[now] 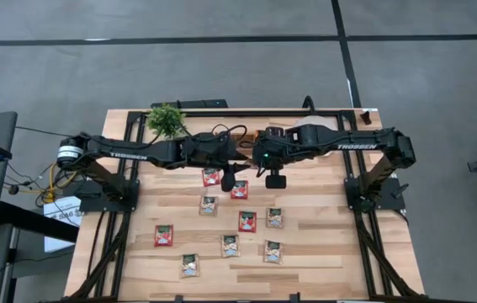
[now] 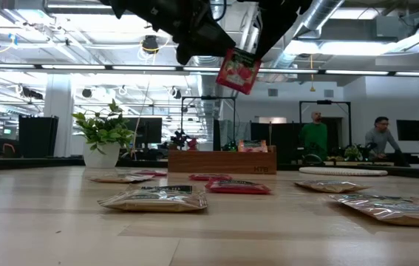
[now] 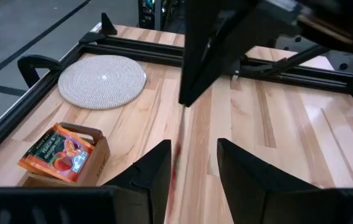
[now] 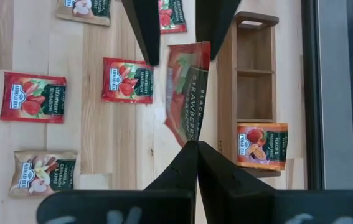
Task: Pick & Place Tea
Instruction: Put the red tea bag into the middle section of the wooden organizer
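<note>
The right claw [image 4: 171,25] holds a red strawberry sachet [image 4: 187,99] high above the worktop [image 1: 322,244]; the left claw [image 4: 196,147] is part open, empty.

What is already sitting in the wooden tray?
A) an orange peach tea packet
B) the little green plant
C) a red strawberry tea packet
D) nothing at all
A: the right wrist view shows an orange sachet with peaches pictured on it lying at one end of the wooden tray, while the tray's other compartments look bare.
</note>
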